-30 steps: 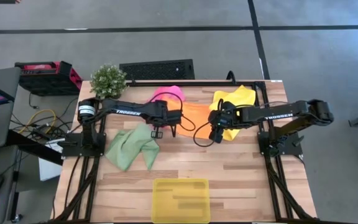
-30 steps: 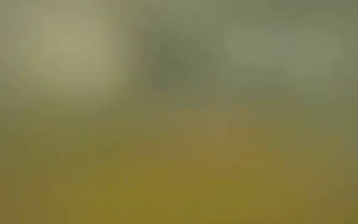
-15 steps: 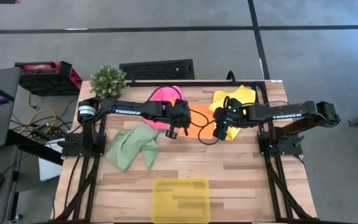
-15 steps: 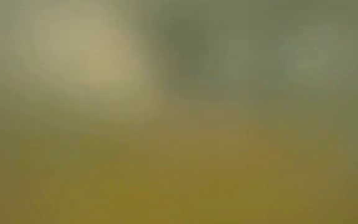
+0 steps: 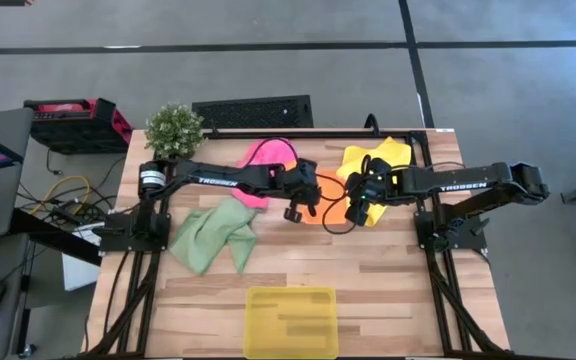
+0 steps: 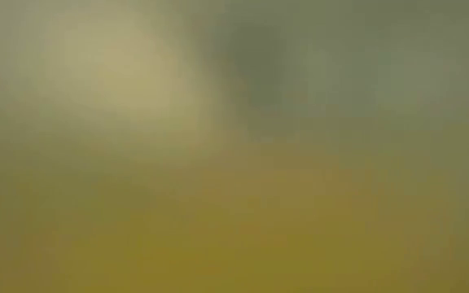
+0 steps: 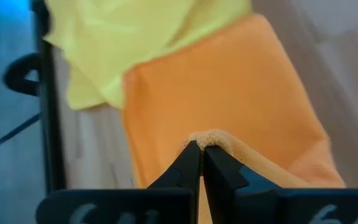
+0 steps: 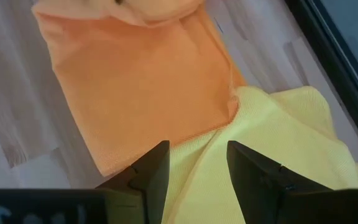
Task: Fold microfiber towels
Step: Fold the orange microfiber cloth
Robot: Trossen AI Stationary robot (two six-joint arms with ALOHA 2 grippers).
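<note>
The orange towel [image 5: 330,200] lies on the table between my two grippers, and it also shows in the left wrist view [image 7: 229,87]. My left gripper [image 5: 296,208] is shut on its raised edge. My right gripper [image 5: 354,212] is open over the seam where the orange towel [image 8: 135,81] meets the yellow towel [image 8: 278,143]; I cannot tell if it touches them. The yellow towel [image 5: 380,162] lies at the far right. The pink towel [image 5: 268,160] lies under the left arm. The pale green towel [image 5: 213,235] lies crumpled at the left. My left gripper pinches a raised bit of the orange towel's edge [image 7: 213,138] between its two fingertips [image 7: 191,163]. The fingers come from the table's left. The pinched part is lifted, and the rest of the towel lies flat on the table beyond it.
A translucent yellow tray [image 5: 290,320] stands at the near edge. A potted plant [image 5: 175,126] stands at the far left corner. Bare wood shows between the tray and the towels. The low view shows only a blur.
My left gripper has gone toward the table's right edge, shut on the orange towel's left edge. That edge has come over toward the right gripper, and the stretch of orange showing has grown narrower. The towel's right side has stayed by the yellow towel.
</note>
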